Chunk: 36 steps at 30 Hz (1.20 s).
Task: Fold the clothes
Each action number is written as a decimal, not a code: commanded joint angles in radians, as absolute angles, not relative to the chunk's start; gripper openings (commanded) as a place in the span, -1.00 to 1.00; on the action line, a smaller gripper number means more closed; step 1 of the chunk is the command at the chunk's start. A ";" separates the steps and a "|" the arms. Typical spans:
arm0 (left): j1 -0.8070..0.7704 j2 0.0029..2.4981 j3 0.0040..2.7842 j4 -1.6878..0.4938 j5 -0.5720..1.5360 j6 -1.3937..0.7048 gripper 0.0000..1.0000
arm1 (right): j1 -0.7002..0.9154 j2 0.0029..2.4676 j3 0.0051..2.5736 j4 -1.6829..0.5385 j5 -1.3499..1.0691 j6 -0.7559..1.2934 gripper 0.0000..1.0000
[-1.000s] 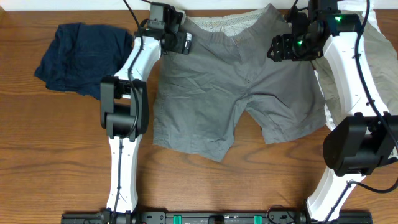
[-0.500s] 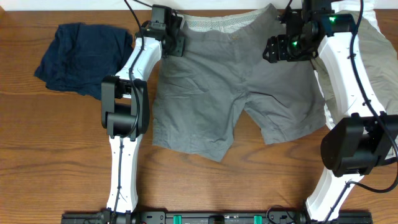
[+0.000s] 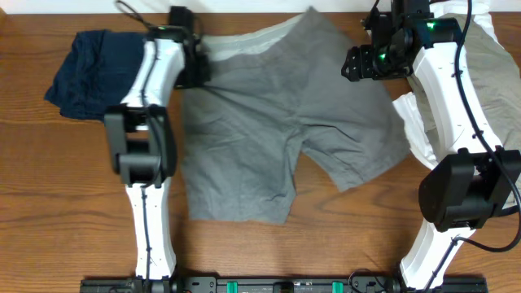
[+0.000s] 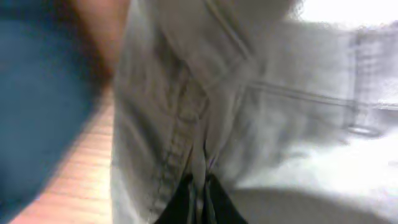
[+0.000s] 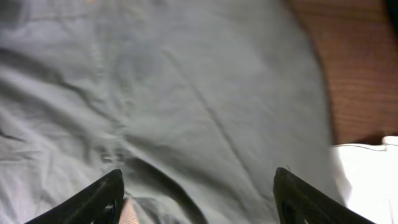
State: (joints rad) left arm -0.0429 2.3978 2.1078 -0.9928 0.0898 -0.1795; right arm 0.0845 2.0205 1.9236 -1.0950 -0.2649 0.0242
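Observation:
Mid-grey shorts [image 3: 269, 138] lie flat across the middle of the table, waistband at the far edge and the two legs toward me. My left gripper [image 3: 191, 69] is at the waistband's left corner, shut on a pinch of grey cloth and seam [image 4: 202, 193]. The shorts [image 4: 261, 93] fill the left wrist view, which is blurred. Over the right side of the shorts [image 5: 186, 93] hangs my right gripper [image 3: 358, 65], open [image 5: 199, 174], its fingertips [image 5: 112, 186] spread wide with only cloth beneath.
A crumpled navy garment [image 3: 98, 73] lies at the far left, close to the left arm and seen as blue in the wrist view [image 4: 37, 93]. A pale beige and white garment [image 3: 488, 73] lies under the right arm. Bare wood table [image 3: 65, 212] surrounds them.
My left gripper has shut on the waistband corner and moved left, dragging the shorts left with it. The right gripper has stayed open in nearly the same place.

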 commanded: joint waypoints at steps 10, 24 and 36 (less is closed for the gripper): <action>-0.020 2.023 2.112 -1.194 0.038 -0.196 0.04 | 0.139 2.110 1.916 -1.165 -0.119 0.224 0.57; -0.020 1.958 2.112 -1.214 0.006 -0.149 0.46 | 0.081 2.114 1.729 -1.151 0.007 0.068 0.80; -0.020 1.958 2.112 -1.201 0.006 -0.131 0.46 | 0.018 2.114 1.583 -0.894 -0.058 0.043 -0.98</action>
State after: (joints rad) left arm -0.0216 1.9636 2.1082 -1.2018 0.0185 -0.1516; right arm 0.0296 2.1094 1.5913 -0.9184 -0.0429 0.0536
